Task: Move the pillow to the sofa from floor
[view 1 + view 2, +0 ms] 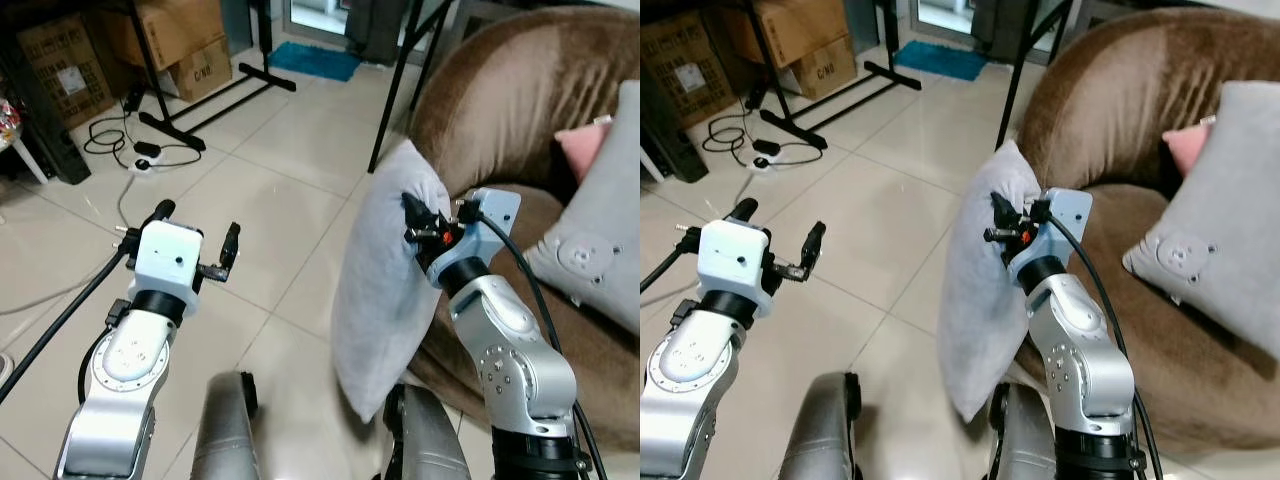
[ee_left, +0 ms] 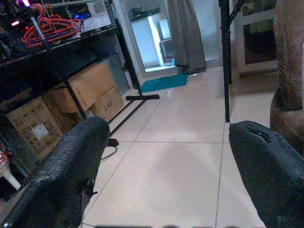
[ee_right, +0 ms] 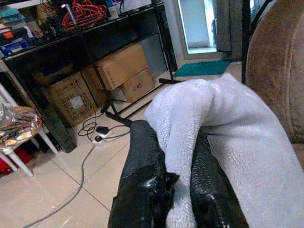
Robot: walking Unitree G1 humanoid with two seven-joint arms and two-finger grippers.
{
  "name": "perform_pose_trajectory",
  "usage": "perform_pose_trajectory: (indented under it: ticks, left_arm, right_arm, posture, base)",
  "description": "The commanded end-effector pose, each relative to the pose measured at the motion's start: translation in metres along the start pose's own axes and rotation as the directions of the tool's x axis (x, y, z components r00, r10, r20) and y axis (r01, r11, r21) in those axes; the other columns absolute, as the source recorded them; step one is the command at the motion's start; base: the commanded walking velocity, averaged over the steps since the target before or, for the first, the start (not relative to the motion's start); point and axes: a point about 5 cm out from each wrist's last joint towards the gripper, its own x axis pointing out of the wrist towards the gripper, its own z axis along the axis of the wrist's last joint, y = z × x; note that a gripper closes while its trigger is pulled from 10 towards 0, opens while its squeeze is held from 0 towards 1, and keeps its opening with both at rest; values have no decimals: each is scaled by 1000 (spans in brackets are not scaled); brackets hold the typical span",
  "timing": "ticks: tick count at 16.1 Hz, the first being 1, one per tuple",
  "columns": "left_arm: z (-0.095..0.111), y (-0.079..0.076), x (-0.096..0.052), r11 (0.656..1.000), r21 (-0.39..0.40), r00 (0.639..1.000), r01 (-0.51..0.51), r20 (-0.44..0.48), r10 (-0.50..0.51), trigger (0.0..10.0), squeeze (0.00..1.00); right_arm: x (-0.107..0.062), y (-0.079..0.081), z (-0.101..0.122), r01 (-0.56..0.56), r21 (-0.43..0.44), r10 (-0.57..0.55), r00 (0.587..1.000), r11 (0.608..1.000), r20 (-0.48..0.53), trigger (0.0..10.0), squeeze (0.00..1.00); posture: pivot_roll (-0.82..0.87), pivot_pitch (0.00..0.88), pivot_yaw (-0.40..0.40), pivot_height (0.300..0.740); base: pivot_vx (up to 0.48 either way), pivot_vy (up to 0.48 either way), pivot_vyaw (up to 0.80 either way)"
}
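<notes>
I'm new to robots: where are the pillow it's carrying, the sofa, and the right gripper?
pillow [image 1: 380, 290], left eye view, middle of its grey face
sofa [image 1: 500, 90], left eye view, brown backrest
right gripper [image 3: 173, 178], right wrist view, between its fingertips

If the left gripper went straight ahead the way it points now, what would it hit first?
Probably nothing close: the left gripper is open over bare floor tiles. Far ahead lies a teal mat by the doorway; depth is hard to judge.

Silver jointed arms, pale-blue wrist housings, black textured fingers [image 2: 66, 175], black cables
</notes>
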Motion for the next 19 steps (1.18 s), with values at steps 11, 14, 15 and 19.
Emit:
perform_pose_trajectory:
  ticks: [11,14,15,19]
  left_arm:
    - [5,-2,5,1000,-26,1000,-1,30,1,10000,0]
    - [5,-2,5,1000,-17,1000,2,30,-1,10000,0]
    - [5,-2,5,1000,-17,1000,2,30,-2,10000,0]
    - [5,-2,5,1000,-21,999,7,32,-7,10000,0]
  right_arm:
    - [2,5,18,-10,-15,11,997,1000,72,10000,0]
    - [3,5,17,-7,-15,8,998,1000,68,10000,0]
    - [3,5,17,-5,-15,6,998,1000,66,10000,0]
    - [2,3,16,6,-14,-5,998,1000,62,10000,0]
  posture:
    - [111,0,-34,681]
    - [113,0,-34,711]
    - [113,0,-34,721]
    - [110,0,-33,740]
  base:
    - [0,0,0]
    - [0,0,0]
    - [0,0,0]
    - [0,0,0]
